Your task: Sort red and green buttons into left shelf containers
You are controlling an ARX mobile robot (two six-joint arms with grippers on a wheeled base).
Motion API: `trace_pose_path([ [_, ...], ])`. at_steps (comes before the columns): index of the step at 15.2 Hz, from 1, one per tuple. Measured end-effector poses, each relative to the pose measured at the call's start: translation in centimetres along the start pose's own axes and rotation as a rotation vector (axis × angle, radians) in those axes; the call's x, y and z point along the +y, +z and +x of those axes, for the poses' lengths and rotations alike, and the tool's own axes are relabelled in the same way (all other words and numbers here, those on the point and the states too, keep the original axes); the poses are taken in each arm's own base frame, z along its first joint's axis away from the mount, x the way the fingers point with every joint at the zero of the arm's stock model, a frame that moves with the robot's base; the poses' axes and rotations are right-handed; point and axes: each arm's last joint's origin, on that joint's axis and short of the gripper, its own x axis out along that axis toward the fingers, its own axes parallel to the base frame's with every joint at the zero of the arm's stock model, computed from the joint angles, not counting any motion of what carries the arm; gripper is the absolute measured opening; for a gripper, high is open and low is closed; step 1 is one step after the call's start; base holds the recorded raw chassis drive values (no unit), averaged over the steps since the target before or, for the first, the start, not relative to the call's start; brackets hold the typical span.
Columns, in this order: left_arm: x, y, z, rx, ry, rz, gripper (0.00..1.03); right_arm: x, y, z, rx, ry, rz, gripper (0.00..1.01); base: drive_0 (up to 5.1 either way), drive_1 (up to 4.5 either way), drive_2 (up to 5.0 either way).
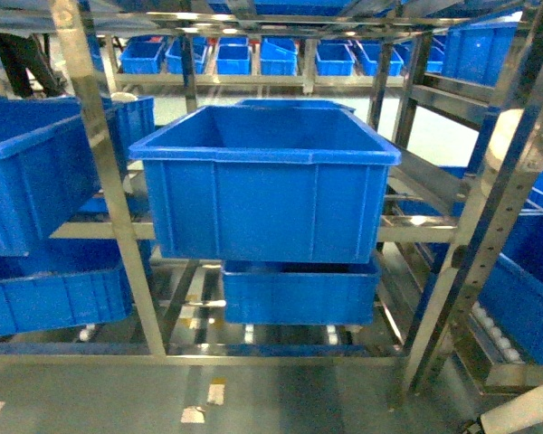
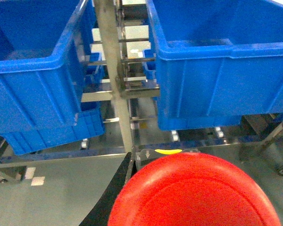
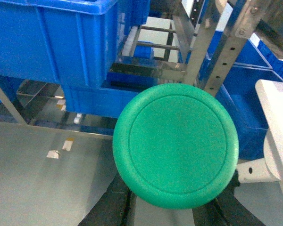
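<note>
Red cap point(image 2: 193, 190) — btm cropped, base hidden

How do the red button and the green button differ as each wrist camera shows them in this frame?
Colour: the red button has a red cap, the green button a green one.
Framing: the red button is cut off by the bottom edge of the left wrist view; the green button's cap shows whole in the right wrist view.
Surface: the green button shows a raised ring near its rim; none shows on the red button.
Both have round caps facing the camera, with blue bins behind.
</note>
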Motion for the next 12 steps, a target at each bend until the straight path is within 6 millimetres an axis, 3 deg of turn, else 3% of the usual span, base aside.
trace_pose_path([
  [12, 0.0, 0.0, 0.0, 0.0, 0.0, 0.0, 0.26, 0.0, -0.03, 0.0, 0.003, 0.0, 0.0, 0.24, -5.0, 2.45, 2.4],
])
